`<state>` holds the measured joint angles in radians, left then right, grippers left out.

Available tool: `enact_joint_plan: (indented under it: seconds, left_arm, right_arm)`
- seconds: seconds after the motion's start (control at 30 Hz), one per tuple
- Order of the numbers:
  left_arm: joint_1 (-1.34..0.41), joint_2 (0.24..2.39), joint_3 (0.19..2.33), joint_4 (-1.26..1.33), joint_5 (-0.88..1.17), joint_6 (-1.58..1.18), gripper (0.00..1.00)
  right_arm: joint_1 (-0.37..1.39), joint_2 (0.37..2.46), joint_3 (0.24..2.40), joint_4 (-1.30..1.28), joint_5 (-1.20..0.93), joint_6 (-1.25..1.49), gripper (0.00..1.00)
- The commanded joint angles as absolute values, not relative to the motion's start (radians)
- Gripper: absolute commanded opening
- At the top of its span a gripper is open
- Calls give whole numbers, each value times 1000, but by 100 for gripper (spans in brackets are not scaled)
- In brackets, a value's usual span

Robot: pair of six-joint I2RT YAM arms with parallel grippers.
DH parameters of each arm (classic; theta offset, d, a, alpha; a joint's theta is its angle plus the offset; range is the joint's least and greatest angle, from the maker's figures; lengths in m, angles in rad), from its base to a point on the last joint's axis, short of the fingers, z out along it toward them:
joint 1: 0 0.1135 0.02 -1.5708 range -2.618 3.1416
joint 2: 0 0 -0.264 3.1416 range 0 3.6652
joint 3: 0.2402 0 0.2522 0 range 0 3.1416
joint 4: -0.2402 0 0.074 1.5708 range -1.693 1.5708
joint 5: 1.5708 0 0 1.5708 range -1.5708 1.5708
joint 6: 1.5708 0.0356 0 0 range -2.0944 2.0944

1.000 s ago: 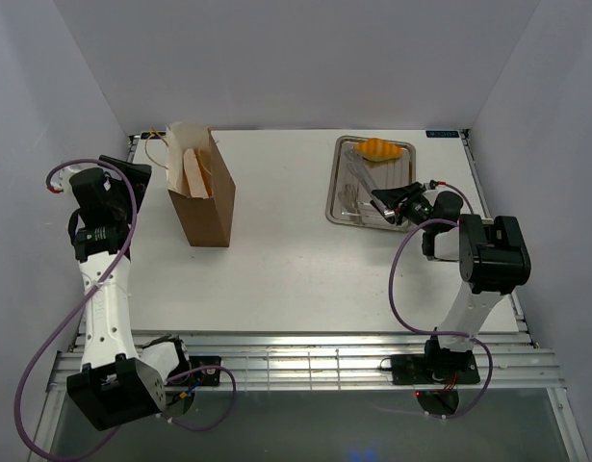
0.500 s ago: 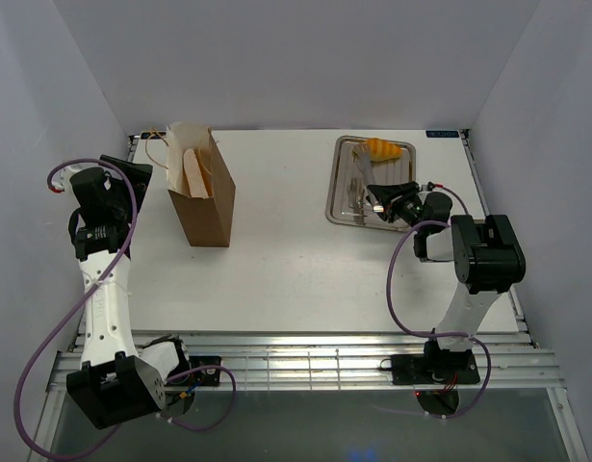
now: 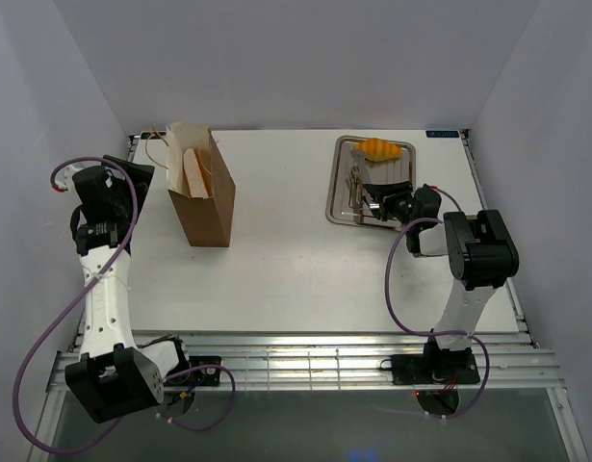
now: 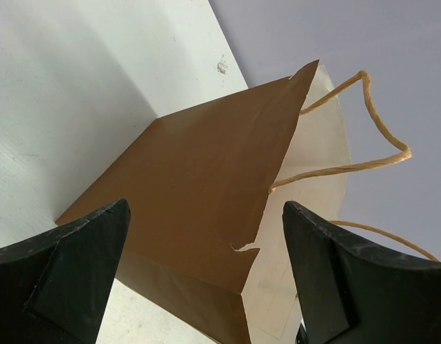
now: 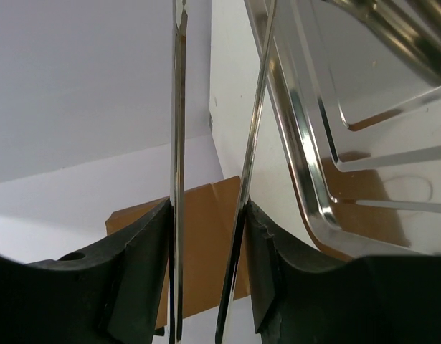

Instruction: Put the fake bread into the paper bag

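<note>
1. The paper bag (image 3: 201,192) stands upright on the desk (image 3: 286,260) in the upper left of the overhead frame. Its mouth faces up, and the long side of the mouth runs from the top of the frame towards the bottom.
2. One string handle flops over the left rim, towards the upper left corner; the other hangs inside the mouth on the right.
3. One piece of fake bread (image 3: 377,148), orange and ridged, lies at the top end of the steel tray (image 3: 336,183) in the upper right. Its long axis runs left to right across the frame, crosswise to the tray's length.
4. From here I can't make out what the pale shapes inside the bag's mouth are.
5. The left pincer (image 4: 206,222) hangs just left of the bag with its fingers spread wide apart and nothing between them. In its own view it faces the bag's brown side wall.
6. The right pincer (image 3: 371,199) sits over the lower part of the tray and points left across the frame.
7. It is clamped on the silver tongs (image 5: 177,179). The two thin arms run up the wrist picture, each pressed against a finger's inner face.
8. The bread and the bag sit well apart, with bare desk between them.
</note>
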<state>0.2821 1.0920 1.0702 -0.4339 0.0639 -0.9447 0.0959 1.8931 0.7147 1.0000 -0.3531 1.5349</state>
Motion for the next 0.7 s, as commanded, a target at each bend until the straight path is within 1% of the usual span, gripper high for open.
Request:
enact_joint_plan:
  seconds: [0.0, 0.67]
  left_arm:
    - [281, 1092, 1100, -426, 74, -950, 98]
    - [281, 1121, 1120, -434, 75, -942, 98]
  right_arm:
    - [112, 1922, 775, 1006, -293, 1526, 49]
    - [138, 2052, 933, 963, -215, 1595, 49]
